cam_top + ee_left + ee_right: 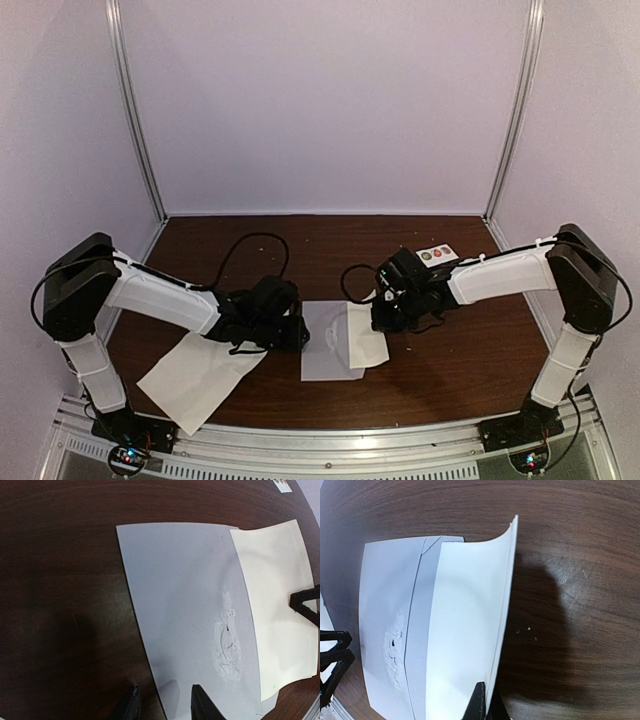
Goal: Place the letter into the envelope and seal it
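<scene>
The pale grey envelope (322,345) lies flat at mid-table, with a torn, scuffed patch (227,645) on its face. The white letter (367,338) overlaps its right side, its free edge curling up off the wood (507,580). I cannot tell how far it is tucked in. My right gripper (487,707) is shut on the letter's (465,630) right edge. My left gripper (165,707) stands open at the envelope's (185,595) left edge, which runs between its fingers (202,705) untouched. The letter (275,605) shows cream in the left wrist view.
A plain white sheet (195,378) lies at the front left, reaching the table's near edge under my left arm. A small sticker card (437,254) sits at the back right. Black cables (250,245) loop over the dark wood behind the grippers.
</scene>
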